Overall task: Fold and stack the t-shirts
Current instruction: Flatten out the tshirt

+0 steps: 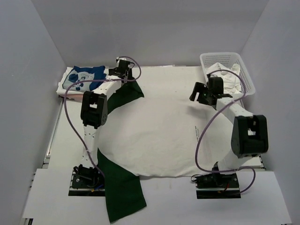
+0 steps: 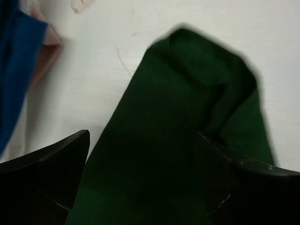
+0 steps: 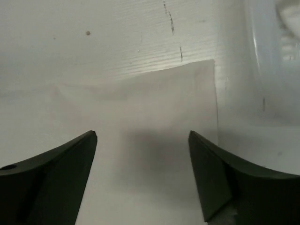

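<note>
T-shirt (image 1: 154,136) spread flat, basket (image 1: 222,55) far right, apparently filled

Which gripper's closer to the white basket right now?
Right. The right gripper hangs beside the white basket; the left gripper is across the table over the green sleeve.

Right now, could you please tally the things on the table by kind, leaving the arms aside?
Spread t-shirts: 1, the white t-shirt with dark green sleeves
Folded t-shirts: 3, the blue-print t-shirt, a white one and the pink t-shirt, stacked far left
Baskets: 1, the basket, holding white cloth that I cannot count
Total: 5
</note>
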You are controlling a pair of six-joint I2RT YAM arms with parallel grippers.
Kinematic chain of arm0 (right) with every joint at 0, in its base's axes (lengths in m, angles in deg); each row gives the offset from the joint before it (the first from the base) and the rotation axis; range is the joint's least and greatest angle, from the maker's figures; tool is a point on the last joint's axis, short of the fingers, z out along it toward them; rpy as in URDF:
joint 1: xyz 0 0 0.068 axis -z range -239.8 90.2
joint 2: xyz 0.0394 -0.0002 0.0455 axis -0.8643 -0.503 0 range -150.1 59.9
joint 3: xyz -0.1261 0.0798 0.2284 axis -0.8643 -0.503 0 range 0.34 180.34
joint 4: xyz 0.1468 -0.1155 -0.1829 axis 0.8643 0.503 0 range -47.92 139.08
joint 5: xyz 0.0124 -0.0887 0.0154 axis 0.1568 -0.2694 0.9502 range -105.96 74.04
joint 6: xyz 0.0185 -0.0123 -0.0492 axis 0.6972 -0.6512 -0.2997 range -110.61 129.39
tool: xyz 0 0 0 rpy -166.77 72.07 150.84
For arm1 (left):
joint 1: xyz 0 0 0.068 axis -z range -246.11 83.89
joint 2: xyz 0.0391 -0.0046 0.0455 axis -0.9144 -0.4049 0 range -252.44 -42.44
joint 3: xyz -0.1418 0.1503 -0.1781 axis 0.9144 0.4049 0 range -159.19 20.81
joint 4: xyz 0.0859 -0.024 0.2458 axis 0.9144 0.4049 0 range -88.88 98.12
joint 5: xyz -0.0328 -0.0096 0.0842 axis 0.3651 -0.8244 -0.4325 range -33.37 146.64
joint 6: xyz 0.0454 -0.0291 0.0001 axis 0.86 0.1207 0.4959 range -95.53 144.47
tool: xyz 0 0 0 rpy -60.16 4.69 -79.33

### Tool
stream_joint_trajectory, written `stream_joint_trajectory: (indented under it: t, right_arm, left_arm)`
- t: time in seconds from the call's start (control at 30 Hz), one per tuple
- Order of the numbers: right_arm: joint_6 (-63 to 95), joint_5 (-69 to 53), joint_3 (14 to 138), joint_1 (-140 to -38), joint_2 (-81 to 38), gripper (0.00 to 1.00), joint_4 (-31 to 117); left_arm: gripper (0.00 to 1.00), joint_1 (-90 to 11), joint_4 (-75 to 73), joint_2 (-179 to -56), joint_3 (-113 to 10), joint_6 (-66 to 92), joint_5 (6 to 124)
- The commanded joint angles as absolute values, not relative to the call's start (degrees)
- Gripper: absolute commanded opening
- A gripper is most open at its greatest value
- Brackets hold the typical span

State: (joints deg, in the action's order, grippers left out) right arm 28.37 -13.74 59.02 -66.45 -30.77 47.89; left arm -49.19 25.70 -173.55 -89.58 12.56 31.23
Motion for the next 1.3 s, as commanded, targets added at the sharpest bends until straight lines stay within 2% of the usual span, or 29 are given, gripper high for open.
stream_joint_trajectory:
  t: [0.0,0.17,0.27,0.4,0.47,0.63,0.77,0.87,0.93,1.03,1.23,1.27]
  right_arm:
    - [24.2,-13.1,66.2,-67.4,-33.8,0.9,46.2]
    - [25.7,-14.0,61.8,-69.2,-29.7,0.9,46.7]
    - [26.8,-13.2,59.5,-70.6,-27.7,0.9,46.8]
    - [27.3,-15.1,57.5,-72.9,-29.0,0.9,54.0]
    - [27.2,-15.7,57.2,-73.3,-30.9,0.9,56.1]
    - [27.9,-19.2,59.4,-74.4,-34.0,0.9,59.4]
    - [29.0,-21.0,63.4,-74.6,-38.9,0.9,62.7]
    - [28.6,-22.0,70.7,-74.6,-44.9,0.9,65.7]
    - [29.2,-25.0,78.6,-74.0,-51.2,0.9,68.0]
    - [29.4,-26.4,84.0,-74.0,-60.8,0.9,72.4]
    - [30.0,-24.1,109.6,-72.6,-77.2,0.9,80.4]
    - [30.3,-23.4,114.4,-72.2,-78.3,0.9,81.3]
  left_arm:
    - [1.0,-49.9,31.7,-169.9,-99.5,10.6,30.9]
    - [1.0,-49.9,31.0,-163.8,-92.3,8.5,30.3]
    - [1.0,-49.2,31.0,-158.0,-84.9,7.8,31.9]
    - [1.0,-48.7,35.7,-153.6,-72.6,3.1,32.5]
    - [1.0,-48.7,35.6,-153.1,-67.2,2.6,36.7]
    - [1.0,-49.2,35.0,-156.0,-64.8,1.9,41.9]
    - [1.0,-49.8,39.1,-163.6,-70.3,2.4,43.5]
    - [1.0,-49.8,44.8,-170.2,-79.4,2.4,42.1]
    - [1.0,-49.8,46.0,-174.0,-82.2,2.4,41.6]
    - [1.0,-50.4,48.2,-178.0,-89.4,3.5,41.6]
    - [1.0,-52.2,51.9,-194.2,-118.1,6.9,47.8]
    - [1.0,-52.8,50.0,-195.3,-119.1,7.6,48.8]
